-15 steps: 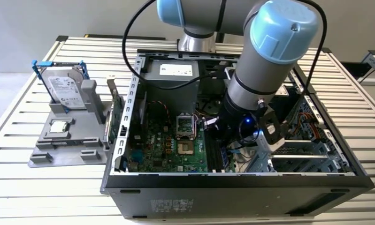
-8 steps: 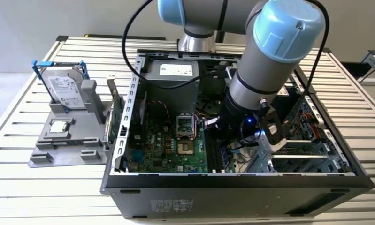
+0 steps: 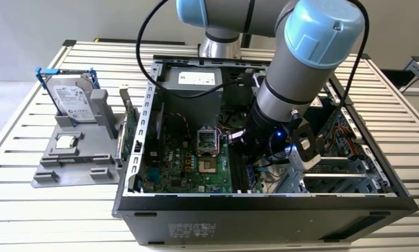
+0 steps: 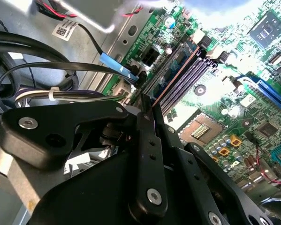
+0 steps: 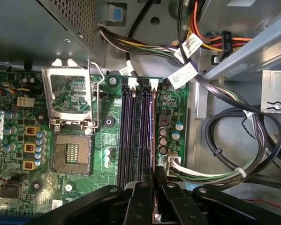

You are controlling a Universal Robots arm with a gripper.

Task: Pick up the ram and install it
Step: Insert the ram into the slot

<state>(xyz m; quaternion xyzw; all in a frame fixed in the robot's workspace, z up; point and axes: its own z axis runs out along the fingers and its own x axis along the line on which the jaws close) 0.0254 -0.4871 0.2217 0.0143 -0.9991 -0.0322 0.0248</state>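
Gripper [image 5: 155,187] pinches ram [image 5: 153,136] edge-on in slot.

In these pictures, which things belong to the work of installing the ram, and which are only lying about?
Belong to the work: ram, gripped edge-on by the pincer; memory slots alongside it; computer case.
Lying about: hard drive in the grey stand; processor socket; cables.

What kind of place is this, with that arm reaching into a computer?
Probably a robotics lab or test bench for computer assembly. An opened computer case lies on a slatted metal table, and a grey fixture beside it holds a hard drive.
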